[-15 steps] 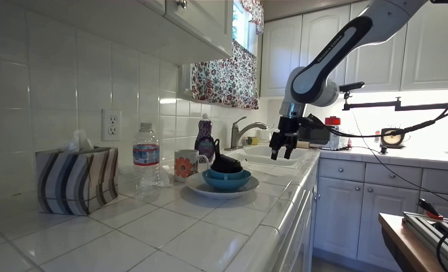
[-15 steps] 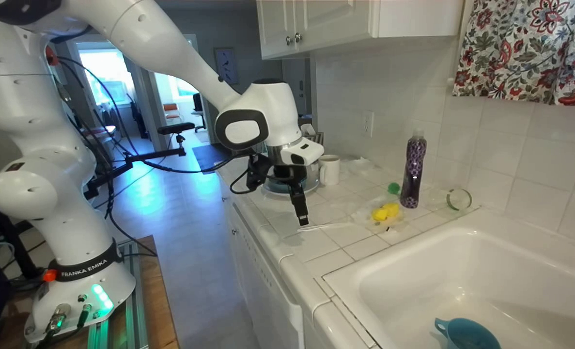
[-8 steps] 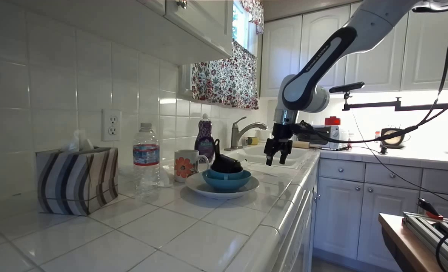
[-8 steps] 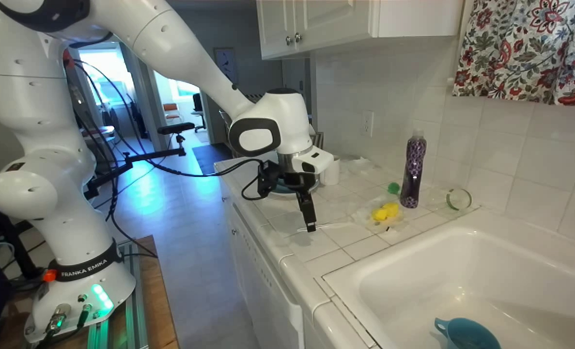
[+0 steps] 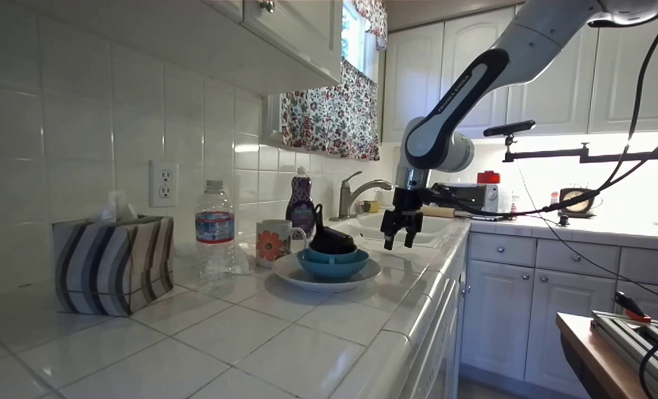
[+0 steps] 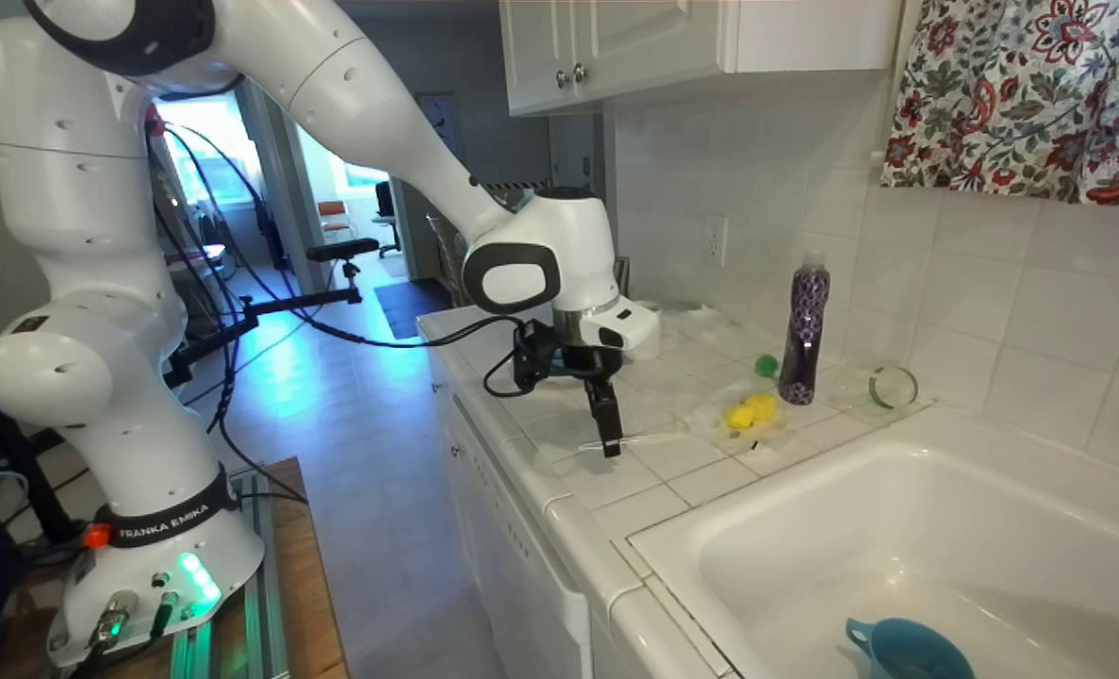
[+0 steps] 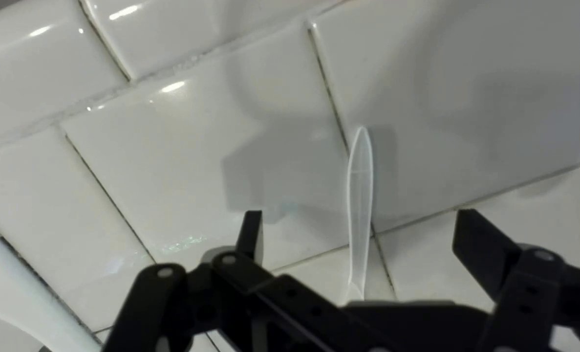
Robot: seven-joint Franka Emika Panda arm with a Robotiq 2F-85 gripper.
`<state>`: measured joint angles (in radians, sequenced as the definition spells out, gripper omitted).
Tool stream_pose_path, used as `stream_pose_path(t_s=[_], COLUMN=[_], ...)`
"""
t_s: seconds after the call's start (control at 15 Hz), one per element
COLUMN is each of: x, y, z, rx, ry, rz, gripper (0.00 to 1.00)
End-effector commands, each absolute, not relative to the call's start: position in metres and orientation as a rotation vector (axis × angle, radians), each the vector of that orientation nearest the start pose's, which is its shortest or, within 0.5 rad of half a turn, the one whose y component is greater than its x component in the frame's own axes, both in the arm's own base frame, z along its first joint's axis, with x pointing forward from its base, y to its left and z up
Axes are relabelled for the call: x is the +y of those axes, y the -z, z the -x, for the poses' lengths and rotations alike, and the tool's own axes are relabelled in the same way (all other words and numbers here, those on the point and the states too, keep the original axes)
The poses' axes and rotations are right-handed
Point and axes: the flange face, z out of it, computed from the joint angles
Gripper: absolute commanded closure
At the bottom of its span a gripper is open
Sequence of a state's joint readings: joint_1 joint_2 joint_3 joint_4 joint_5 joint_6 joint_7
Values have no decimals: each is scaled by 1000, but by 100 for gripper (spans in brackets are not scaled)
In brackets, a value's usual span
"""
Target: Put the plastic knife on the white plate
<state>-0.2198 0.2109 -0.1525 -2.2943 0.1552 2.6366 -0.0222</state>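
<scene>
One end effector [image 7: 359,220], jaws spread wide and empty, hangs over one slim, translucent plastic knife [image 7: 359,190] lying right of centre in the wrist view on the white-tiled bench [image 7: 172,161], with one white plate [image 5: 291,272] at lower centre in an exterior view and white kitchen cabinets [image 5: 414,77] beyond.

Gripper [image 5: 399,243] black; knife [image 7: 360,200] translucent white; plate [image 5: 291,272] whitish; bowl [image 5: 333,270] teal-blue; tissue box [image 5: 112,266] striped.

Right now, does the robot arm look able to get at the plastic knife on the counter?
Probably yes: in the wrist view, the tool is open, the plastic knife shows between its two sides, and nothing lies across the visible part. The tool hides one end.
</scene>
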Motion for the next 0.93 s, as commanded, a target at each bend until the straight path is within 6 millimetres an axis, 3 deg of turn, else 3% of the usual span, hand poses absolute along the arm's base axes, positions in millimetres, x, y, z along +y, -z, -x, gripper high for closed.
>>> stream_pose_path(t_s=[0.0, 0.87], x=[-199, -198], y=[-267, -253], z=[-515, -513], rx=[745, 732], ry=[209, 146], rz=[2999, 3033], gripper=[0, 0])
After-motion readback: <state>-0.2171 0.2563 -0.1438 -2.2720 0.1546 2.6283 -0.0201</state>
